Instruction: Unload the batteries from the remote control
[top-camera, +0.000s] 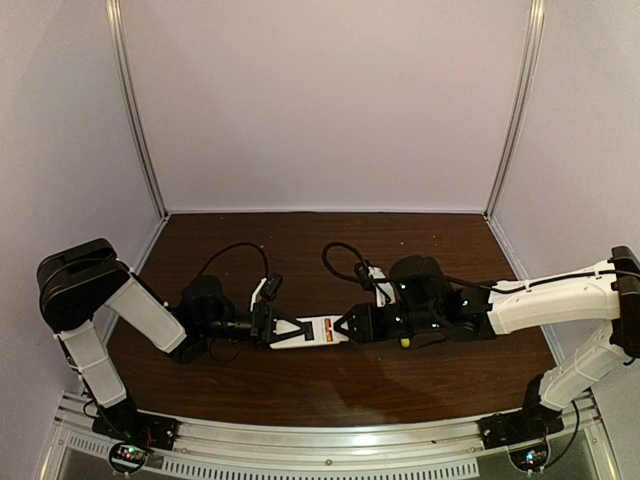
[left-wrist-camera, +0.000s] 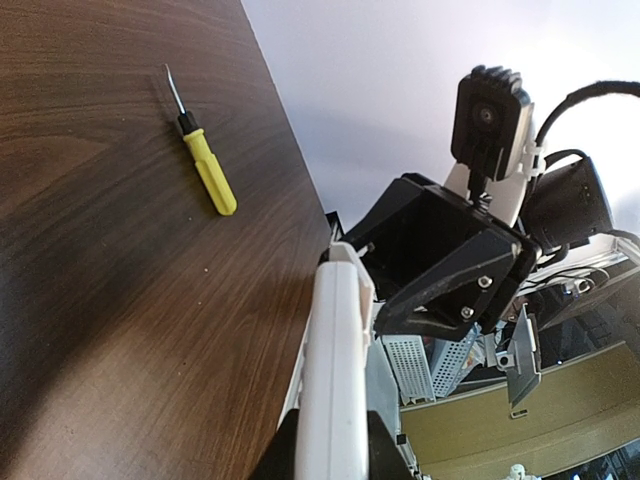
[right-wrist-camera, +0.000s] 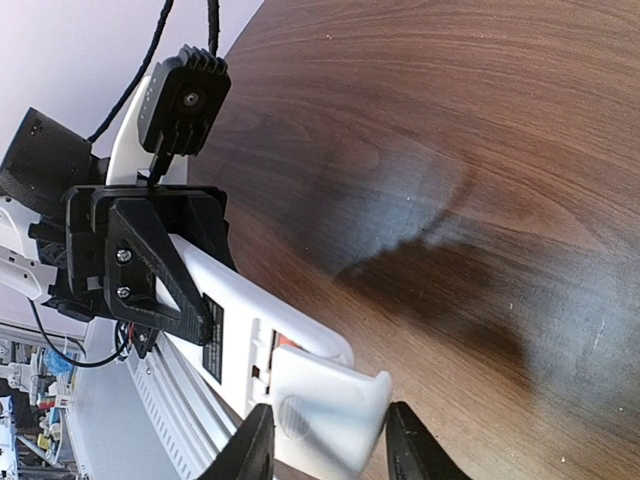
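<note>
The white remote control (top-camera: 312, 331) is held level above the table between both grippers. My left gripper (top-camera: 283, 328) is shut on one end; in the left wrist view (left-wrist-camera: 335, 440) the remote (left-wrist-camera: 335, 340) runs away from its fingers. My right gripper (top-camera: 346, 327) is at the other end. In the right wrist view (right-wrist-camera: 328, 442) it is shut on the small white cover piece (right-wrist-camera: 325, 405), which sits partly slid off the back of the remote (right-wrist-camera: 215, 300). An orange sliver of a battery (right-wrist-camera: 288, 343) shows in the opened gap. The dark battery is hidden.
A yellow-handled screwdriver (left-wrist-camera: 205, 165) lies on the brown table (left-wrist-camera: 100, 300); in the top view its handle (top-camera: 405, 341) peeks out beside the right arm. Black cables (top-camera: 235, 250) loop over the table behind the grippers. White walls enclose the table.
</note>
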